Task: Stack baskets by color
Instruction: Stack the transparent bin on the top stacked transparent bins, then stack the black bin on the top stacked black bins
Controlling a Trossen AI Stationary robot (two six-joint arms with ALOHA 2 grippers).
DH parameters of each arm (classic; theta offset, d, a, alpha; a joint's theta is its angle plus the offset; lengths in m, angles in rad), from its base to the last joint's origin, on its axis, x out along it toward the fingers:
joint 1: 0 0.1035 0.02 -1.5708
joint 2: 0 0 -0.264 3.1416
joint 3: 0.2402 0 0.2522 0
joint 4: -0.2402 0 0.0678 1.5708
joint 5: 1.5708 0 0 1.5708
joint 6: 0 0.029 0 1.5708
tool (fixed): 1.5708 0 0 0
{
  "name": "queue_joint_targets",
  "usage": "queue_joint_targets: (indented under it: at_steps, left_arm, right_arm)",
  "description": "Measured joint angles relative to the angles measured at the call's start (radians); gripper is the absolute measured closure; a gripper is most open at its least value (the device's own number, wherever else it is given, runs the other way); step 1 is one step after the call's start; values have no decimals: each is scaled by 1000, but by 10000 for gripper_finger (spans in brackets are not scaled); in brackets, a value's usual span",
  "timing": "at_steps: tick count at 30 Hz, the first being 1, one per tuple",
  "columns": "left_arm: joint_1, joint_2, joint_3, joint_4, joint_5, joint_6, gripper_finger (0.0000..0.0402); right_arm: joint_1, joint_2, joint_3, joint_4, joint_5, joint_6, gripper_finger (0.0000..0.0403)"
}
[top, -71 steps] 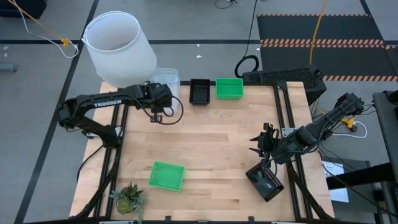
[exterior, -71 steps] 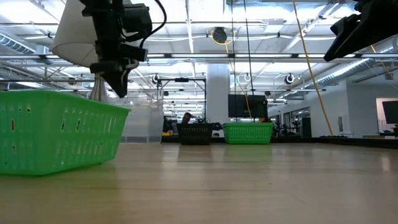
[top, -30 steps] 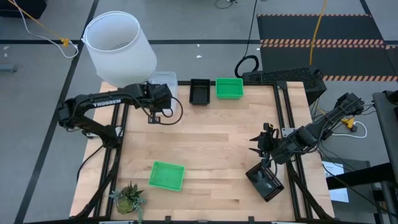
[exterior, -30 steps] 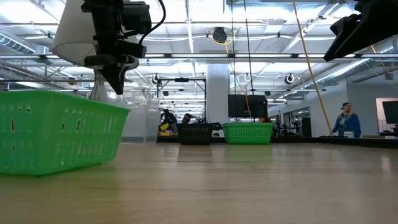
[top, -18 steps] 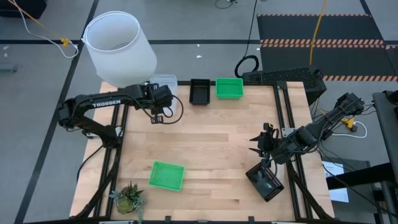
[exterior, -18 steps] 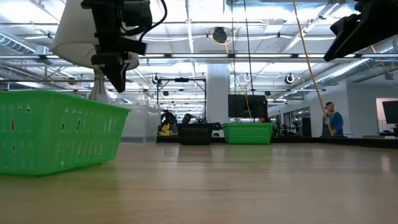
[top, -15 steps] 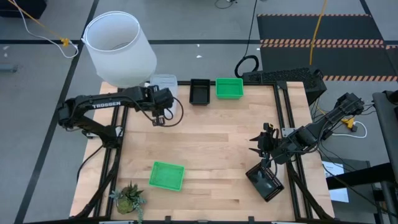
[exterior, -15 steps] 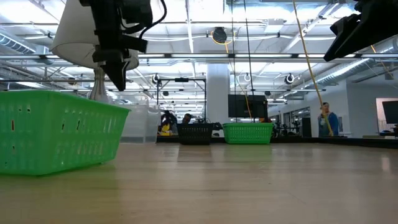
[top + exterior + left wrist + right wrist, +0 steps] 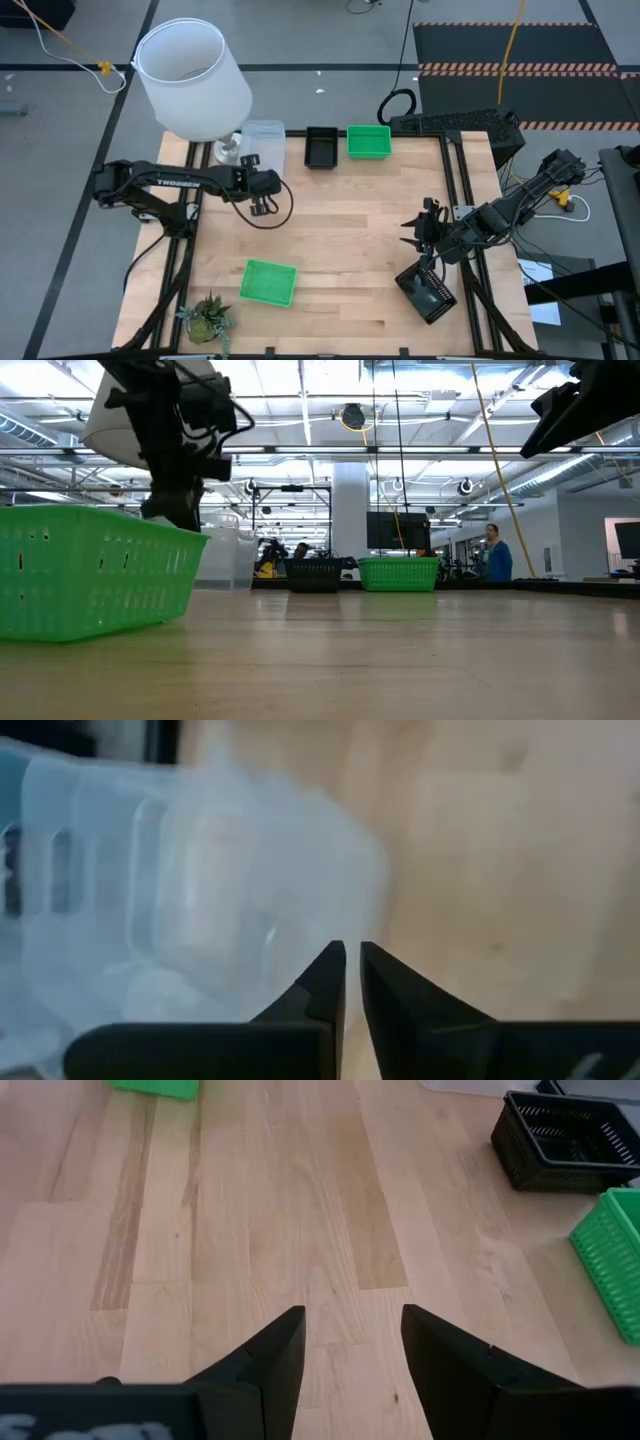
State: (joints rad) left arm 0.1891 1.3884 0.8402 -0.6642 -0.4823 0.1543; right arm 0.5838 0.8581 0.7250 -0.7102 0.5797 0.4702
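now that the left claw [image 9: 262,206] has pulled back from the far left corner toward mid-tabletop, the clear baskets [image 9: 262,137] sit alone by the white lampshade [image 9: 192,78], nothing gripped. a moment ago the claw hovered right over that clear stack; its fingers [image 9: 330,975] are now nearly together w/ only a thin slit between, empty. the left wrist view shows the clear basket blurred, just ahead of the tips, not touching.

likely meaning: clear stack looks done or at least dropped off, left arm is retreating, prob. heading for another basket. judgement only.

where task things are now:
- black basket [image 9: 320,146] and green basket [image 9: 368,141] side by side at the far edge, near the clear ones but apart.
- second green basket [image 9: 268,282] alone near the front left, by the potted plant [image 9: 207,318]. in the low view it's big at the left [image 9: 90,570].
- another black basket [image 9: 426,292] at the front right, tilted, just under the right arm.

right claw [image 9: 417,228] hasn't shifted over these frames, fingers wide apart, holding nothing, hanging over the right side of the tabletop [image 9: 350,230], close by the tilted black basket.

so green and black are both unstacked: one of each far, one of each near. next prob. needs the front green carried to the far green, and front black to the far black.

person in a blue top [image 9: 497,555] walking in the room behind, not involved.
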Motion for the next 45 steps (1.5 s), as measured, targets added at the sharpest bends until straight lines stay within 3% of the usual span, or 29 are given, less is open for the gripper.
queue_joint_targets:
  at_steps: [5, 13, 21, 26, 31, 37, 45]
  left_arm:
    - [38, -1, -66, 104, -48, 16, 370]
    - [91, 1, -109, 197, -35, 67, 369]
    - [22, 1, -110, 186, -34, 27, 369]
    - [-65, -3, -55, 69, -21, -44, 369]
    - [-185, -5, 46, -41, -6, -221, 369]
    - [-379, 0, 59, 144, -27, -252, 369]
    - [-635, 1, 49, 227, -106, -360, 369]
  right_arm:
    - [0, 0, 0, 31, 0, -23, 241]
    - [0, 0, 0, 56, 0, -43, 241]
    - [0, 0, 0, 56, -2, 35, 241]
    - [20, 22, 0, 59, -53, 187, 241]
    - [103, 116, 0, 166, -156, 247, 241]
    - [210, 235, 42, 284, -314, 328, 241]
    - [378, 400, 279, 115, -375, 484, 241]
